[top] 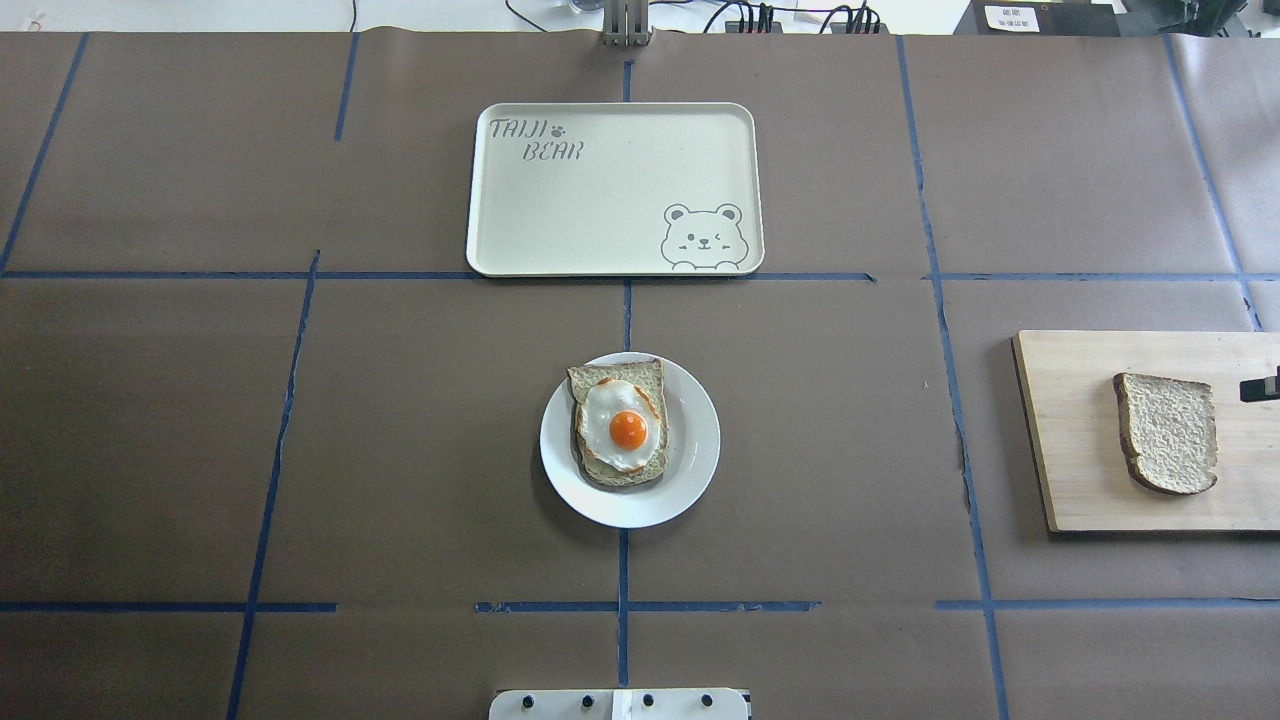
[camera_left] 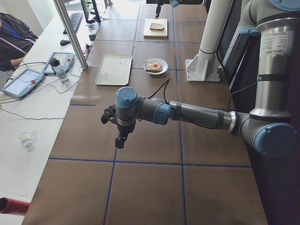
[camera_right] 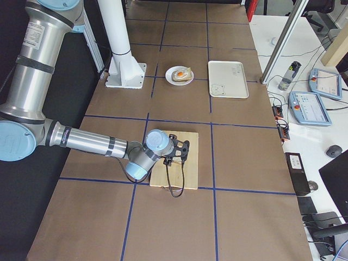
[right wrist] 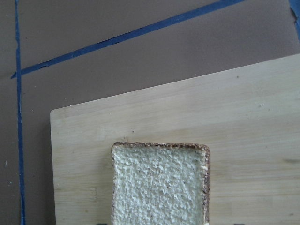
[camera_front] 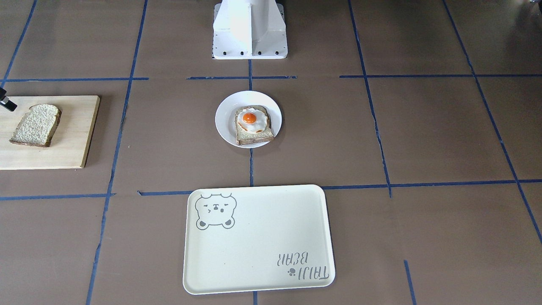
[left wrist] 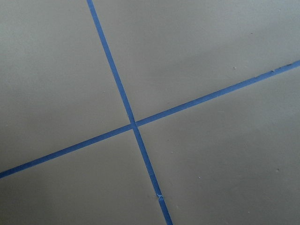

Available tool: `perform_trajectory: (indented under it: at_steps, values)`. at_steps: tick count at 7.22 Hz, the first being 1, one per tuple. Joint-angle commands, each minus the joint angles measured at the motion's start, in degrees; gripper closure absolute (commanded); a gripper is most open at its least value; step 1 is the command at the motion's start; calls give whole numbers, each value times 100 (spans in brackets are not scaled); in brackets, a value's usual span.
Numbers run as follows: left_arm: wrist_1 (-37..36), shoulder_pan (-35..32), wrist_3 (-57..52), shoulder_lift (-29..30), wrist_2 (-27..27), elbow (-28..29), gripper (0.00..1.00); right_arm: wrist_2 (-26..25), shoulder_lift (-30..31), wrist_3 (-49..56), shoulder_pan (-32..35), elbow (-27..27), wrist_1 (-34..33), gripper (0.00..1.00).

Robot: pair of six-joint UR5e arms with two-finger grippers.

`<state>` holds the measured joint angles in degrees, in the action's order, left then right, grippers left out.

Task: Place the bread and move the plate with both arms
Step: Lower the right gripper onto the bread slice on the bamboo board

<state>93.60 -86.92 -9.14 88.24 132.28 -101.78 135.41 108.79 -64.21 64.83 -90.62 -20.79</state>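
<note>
The plain bread (top: pixel 1167 432) lies flat on a wooden board (top: pixel 1075 450) at the table's right end. It also shows in the right wrist view (right wrist: pixel 160 183) and the front view (camera_front: pixel 36 125). My right gripper (top: pixel 1262 388) hovers over the board's outer side, just beyond the bread, and only its tip shows. In the right wrist view its fingertips barely show at the bottom edge, wide apart, so it is open and empty. The white plate (top: pixel 695 455) sits mid-table and holds a slice topped with a fried egg (top: pixel 620 425). My left gripper (camera_left: pixel 120 138) hangs over bare table far left; it is empty, but I cannot tell whether it is open.
A cream bear tray (top: pixel 610 190) lies beyond the plate, on the operators' side. The white pedestal base (camera_front: pixel 250 29) stands on the robot's side of the plate. Blue tape lines (left wrist: pixel 133 124) cross the brown table under the left wrist.
</note>
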Motion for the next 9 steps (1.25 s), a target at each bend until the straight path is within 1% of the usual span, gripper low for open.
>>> perform_trajectory:
  at_steps: [1,2,5,6,8,9]
  values:
    - [1,0,0,0,0,-26,0,-602,107,-285,-601,157,242,17]
    - [1,0,0,0,0,-34,0,-708,107,-285,-751,185,234,19]
    - [1,0,0,0,0,-26,0,-736,134,-267,-1024,194,233,29]
    - [1,0,0,0,0,-26,0,-840,134,-267,-1094,194,233,31]
    - [1,9,0,0,0,-26,0,-912,125,-267,-1139,203,233,37]
    - [1,0,0,0,0,-26,0,-912,125,-258,-1139,203,233,37]
